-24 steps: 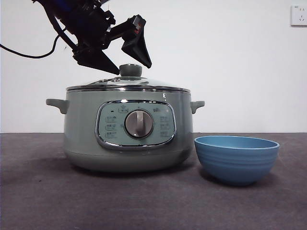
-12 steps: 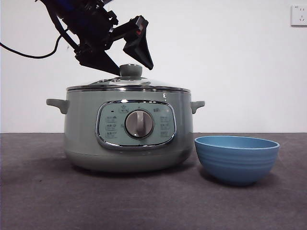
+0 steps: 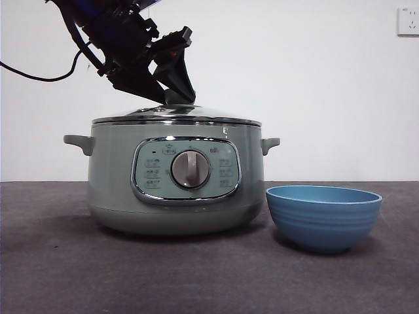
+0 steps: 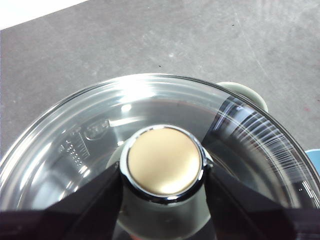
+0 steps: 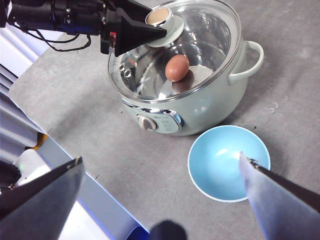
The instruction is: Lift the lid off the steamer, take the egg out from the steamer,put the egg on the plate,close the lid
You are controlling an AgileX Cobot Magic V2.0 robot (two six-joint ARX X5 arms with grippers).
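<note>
A plain white wall (image 3: pixel 314 85) with a socket (image 3: pixel 407 21) stands behind the dark grey table (image 3: pixel 196 275).
</note>
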